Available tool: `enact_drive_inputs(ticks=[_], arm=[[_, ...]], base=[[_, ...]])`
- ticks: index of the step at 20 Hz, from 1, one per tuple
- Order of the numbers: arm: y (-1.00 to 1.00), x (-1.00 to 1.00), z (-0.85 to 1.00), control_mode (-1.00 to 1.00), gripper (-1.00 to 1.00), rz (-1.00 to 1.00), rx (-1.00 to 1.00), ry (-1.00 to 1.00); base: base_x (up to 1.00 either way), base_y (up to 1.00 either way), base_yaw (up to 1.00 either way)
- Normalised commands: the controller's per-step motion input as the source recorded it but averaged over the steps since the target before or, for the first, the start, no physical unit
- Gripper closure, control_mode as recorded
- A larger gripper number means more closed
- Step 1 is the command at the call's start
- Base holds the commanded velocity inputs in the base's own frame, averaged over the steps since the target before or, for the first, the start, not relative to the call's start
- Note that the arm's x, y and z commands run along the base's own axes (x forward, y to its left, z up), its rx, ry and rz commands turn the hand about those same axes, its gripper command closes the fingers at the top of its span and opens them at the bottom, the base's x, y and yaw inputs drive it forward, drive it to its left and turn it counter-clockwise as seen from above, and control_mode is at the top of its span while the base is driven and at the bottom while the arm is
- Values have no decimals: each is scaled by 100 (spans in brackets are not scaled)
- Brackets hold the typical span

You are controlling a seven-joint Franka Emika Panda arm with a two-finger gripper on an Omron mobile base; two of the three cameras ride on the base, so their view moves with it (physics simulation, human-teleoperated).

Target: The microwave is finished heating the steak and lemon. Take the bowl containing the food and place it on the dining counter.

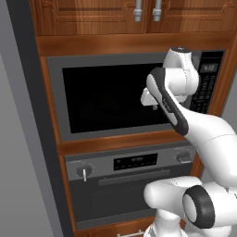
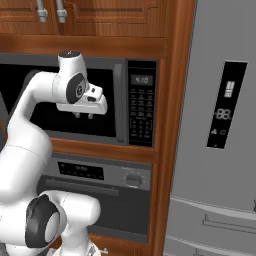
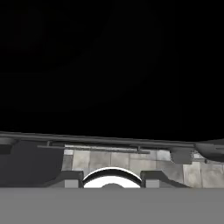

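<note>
Right base view had the gripper hanging just in front of the microwave, near the right part of its black glass door and left of the button panel. Two short dark fingers pointed downward under the white hand, with a small gap between them; from where I stood I could not tell whether they were spread or drawn together, and they held nothing. The door looked shut. The bowl, steak and lemon presumably sat behind that dark glass, hidden, farther from the robot than the fingers and somewhat to their left. So the door was the thing in the way: I judged the coming move had to open it before any reach inward. Below, the knobbed oven sat untouched, and the fridge stood to the right.
</note>
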Motion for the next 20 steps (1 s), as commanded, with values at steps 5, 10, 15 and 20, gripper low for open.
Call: enact_drive_inputs(ticks=[5, 10, 15, 20], arm=[[0, -46, -8, -100, -100, 0, -1, -17], [0, -72, -6, -100, -100, 0, -1, -24], [0, -23, 0, -100, -100, 0, 0, -6], [0, -6, 0, -100, -100, 0, 0, 0]], base=[[0, 0, 0], [0, 0, 0], [0, 0, 0], [0, 0, 0]])
